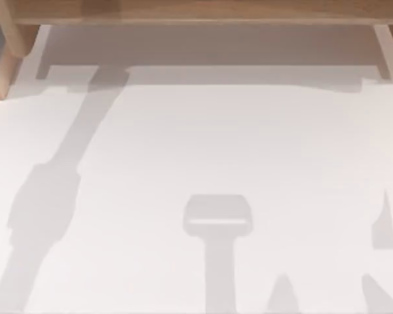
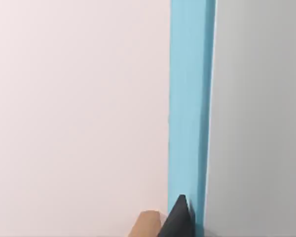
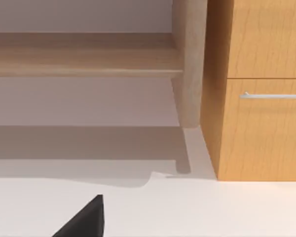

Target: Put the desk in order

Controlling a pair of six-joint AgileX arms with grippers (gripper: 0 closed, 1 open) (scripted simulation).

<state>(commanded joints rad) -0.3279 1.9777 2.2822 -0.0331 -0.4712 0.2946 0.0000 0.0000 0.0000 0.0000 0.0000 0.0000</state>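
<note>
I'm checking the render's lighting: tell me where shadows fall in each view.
Top view: soft grey shadows lie across the white desk, a long slanted one at left, a paddle-shaped one at lower centre, a band under the shelf. Right wrist view: the shelf and upright shade the desktop beside the drawer unit. Left wrist view: evenly lit, a blue strip beside a greyer surface.

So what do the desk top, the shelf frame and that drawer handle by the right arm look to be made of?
The desk top looks like matte white laminate or painted board: flat, even, no glare, soft shadows. The shelf frame looks like light tan wood, with faint grain. The drawer handle seems to be brushed metal, a thin silvery bar.
</note>
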